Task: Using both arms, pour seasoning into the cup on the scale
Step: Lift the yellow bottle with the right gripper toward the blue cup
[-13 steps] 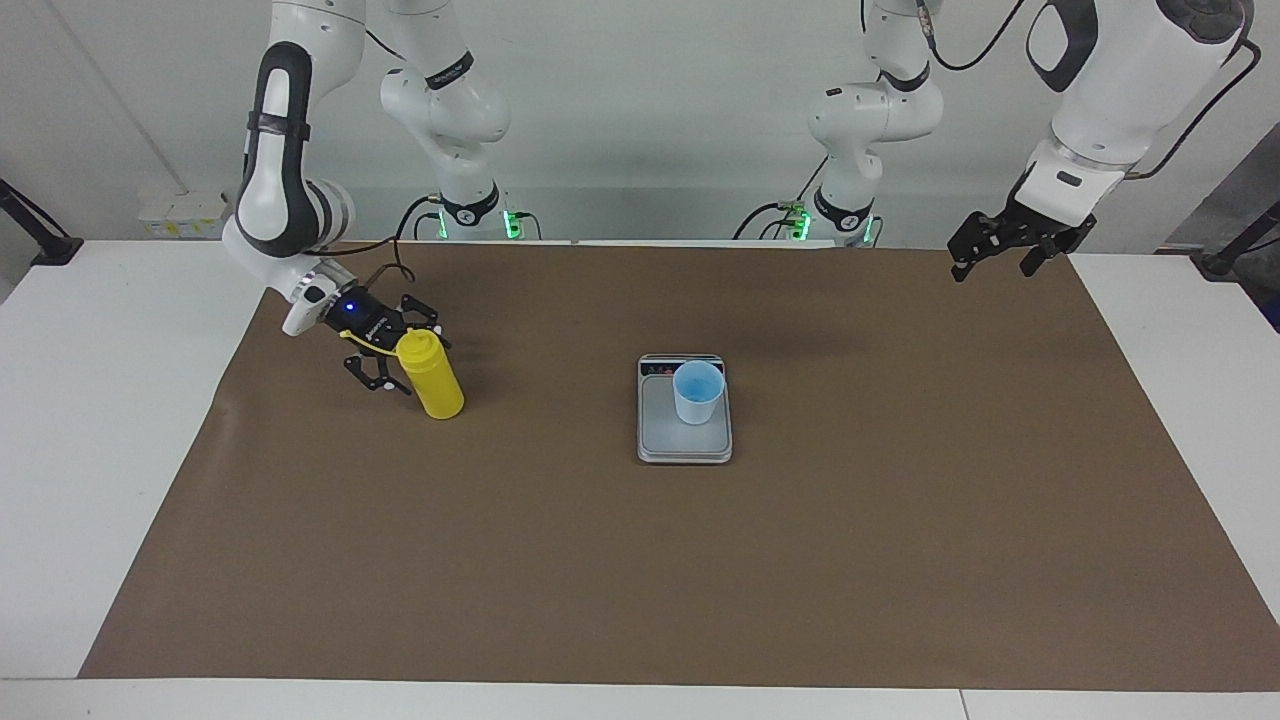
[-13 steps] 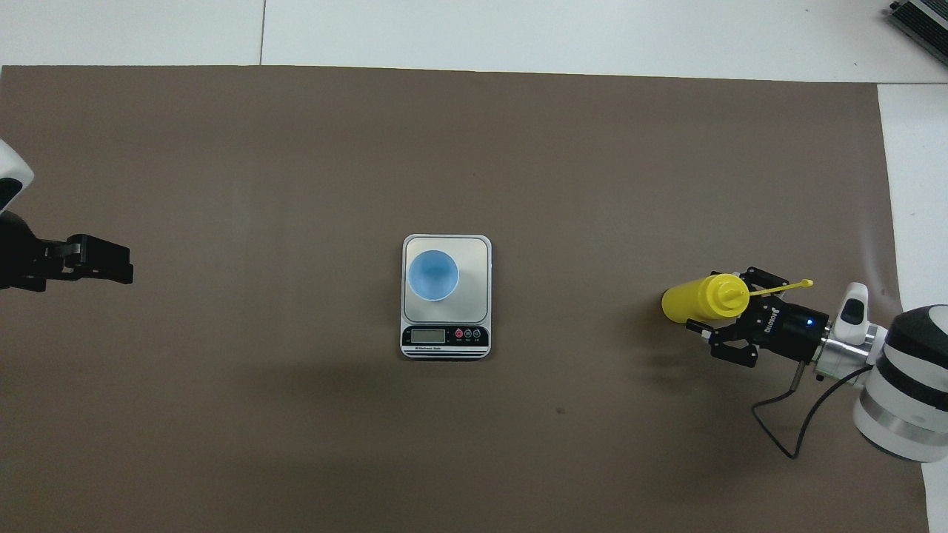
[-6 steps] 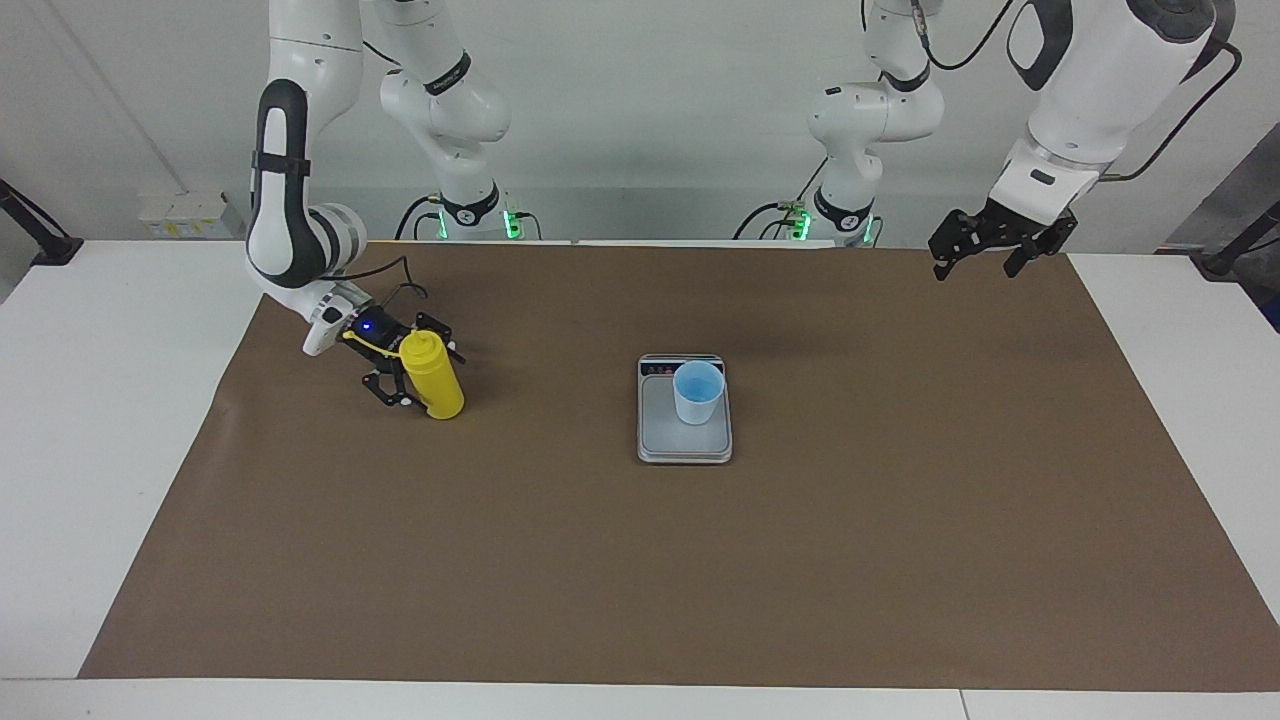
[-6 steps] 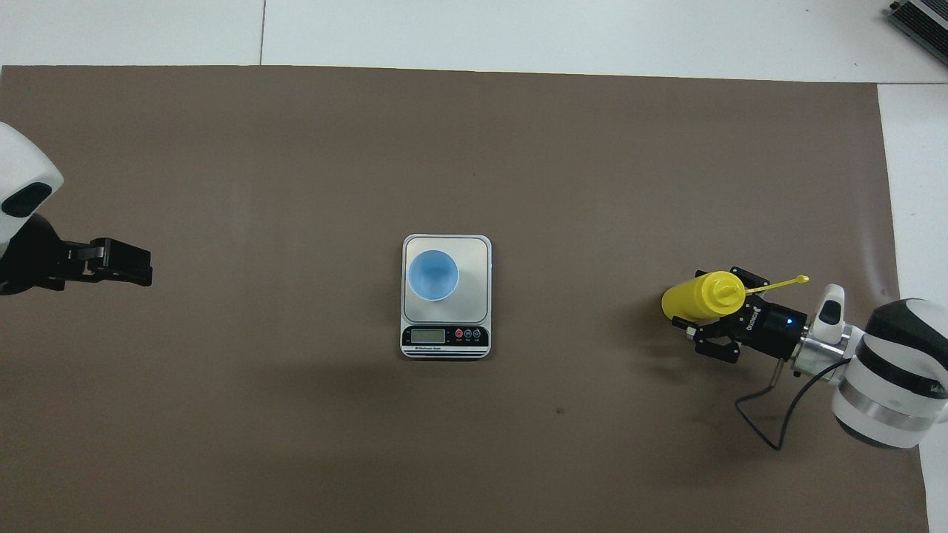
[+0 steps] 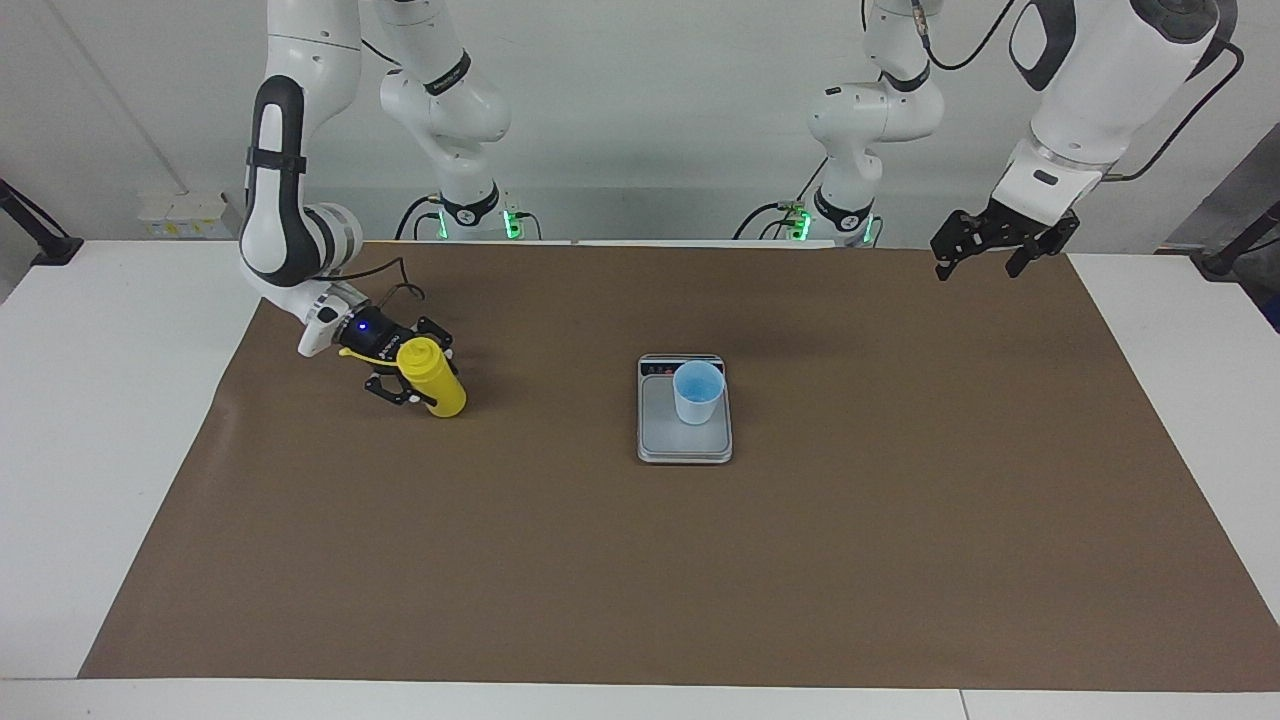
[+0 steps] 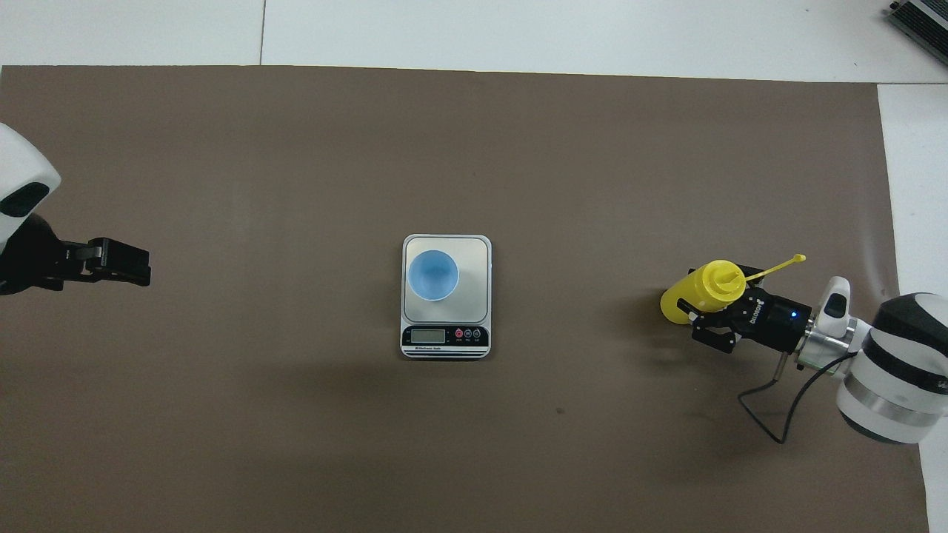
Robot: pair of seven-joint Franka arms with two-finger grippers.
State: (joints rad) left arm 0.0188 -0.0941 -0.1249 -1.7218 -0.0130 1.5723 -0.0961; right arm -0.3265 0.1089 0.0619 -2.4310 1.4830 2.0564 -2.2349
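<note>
Right gripper (image 5: 412, 378) clamped on yellow plastic squeeze bottle (image 5: 436, 381), standing on brown mat (image 5: 640, 560) at right arm's end.
Left gripper (image 5: 985, 245) waits aloft, fingers apart. Light blue tapered plastic cup (image 5: 697, 392) sits on flat silver-grey scale (image 5: 684, 446), mid-mat.

Two white jointed arms with rounded glossy shells, black patches and black bands at the joints, black cables looping off them. Green lights glow at both bases. Each ends in a black skeletal two-finger hand: right hand (image 5: 413, 372) has a small blue light and white lettering, left hand (image 5: 975, 248) sits on a white wrist block.
</note>
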